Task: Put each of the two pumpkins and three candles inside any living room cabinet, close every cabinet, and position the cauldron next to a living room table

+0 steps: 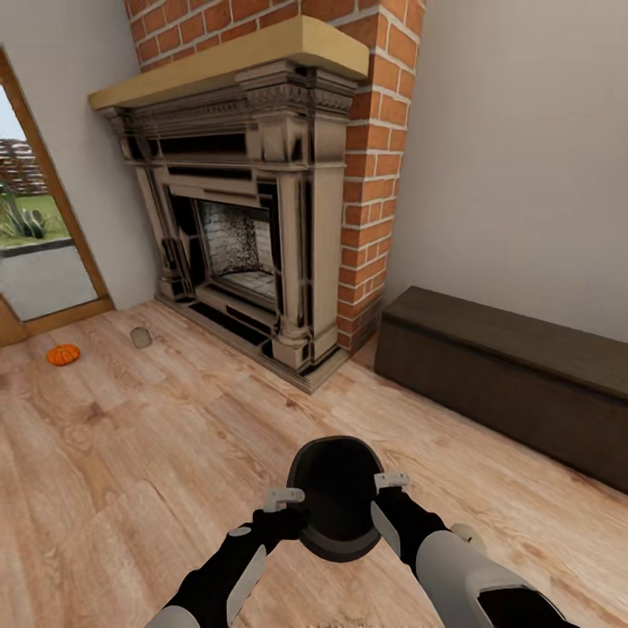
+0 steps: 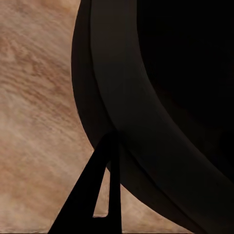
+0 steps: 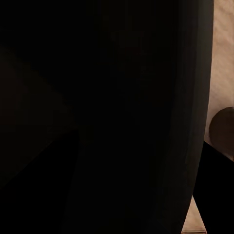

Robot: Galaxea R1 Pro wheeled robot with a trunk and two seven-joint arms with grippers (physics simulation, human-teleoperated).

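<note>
The black cauldron (image 1: 336,488) sits low in front of me between both arms, mouth facing up. My left gripper (image 1: 295,516) is shut on its left rim, and one dark finger (image 2: 100,187) lies against the cauldron's outer wall (image 2: 146,107). On the opposite rim my right gripper (image 1: 378,504) is shut, with the cauldron's dark body (image 3: 122,97) close to that camera. An orange pumpkin (image 1: 63,354) lies on the floor far left. A grey-beige candle (image 1: 140,337) stands near it, by the fireplace base. The dark-brown cabinet (image 1: 510,375) runs along the right wall, closed.
An ornate beige fireplace (image 1: 253,218) with a brick chimney stands straight ahead. A glass door (image 1: 35,235) is at the far left. A small beige round object (image 1: 469,534) lies on the floor beside my right forearm. Wooden floor (image 1: 157,453) stretches to the left.
</note>
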